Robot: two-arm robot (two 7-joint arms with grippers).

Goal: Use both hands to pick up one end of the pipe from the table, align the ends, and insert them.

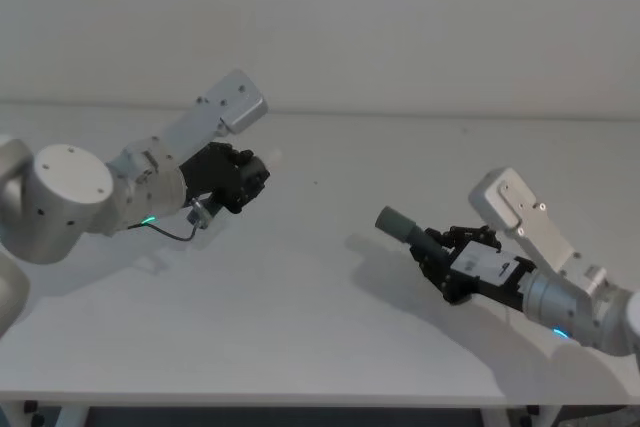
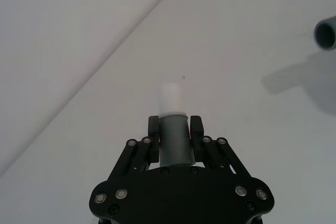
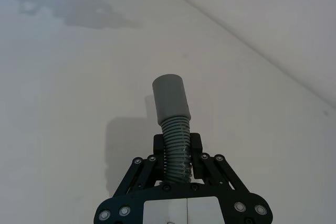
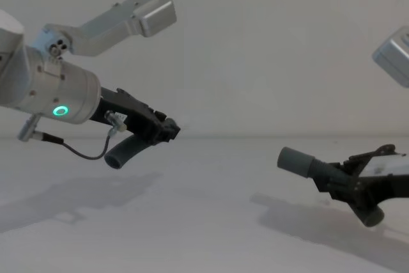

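Both pipe pieces are held above the white table [image 1: 300,337], well apart. My left gripper [image 1: 246,179] is shut on one piece, and that piece's narrow whitish tip [image 2: 171,98] sticks out past the fingers [image 2: 153,129]. Its dark tail [image 4: 126,151] hangs below the gripper [image 4: 167,131]. My right gripper [image 1: 441,248] is shut on the ribbed part [image 3: 176,145] of the other piece. That piece's wide grey cuff [image 1: 398,223] points up and left toward the left arm. The cuff [image 2: 326,32] also shows far off in the left wrist view.
The table's back edge meets a plain pale wall [image 1: 400,27]. Shadows of both arms lie on the bare surface between and beneath them. The table's front edge [image 1: 250,399] runs along the bottom of the head view.
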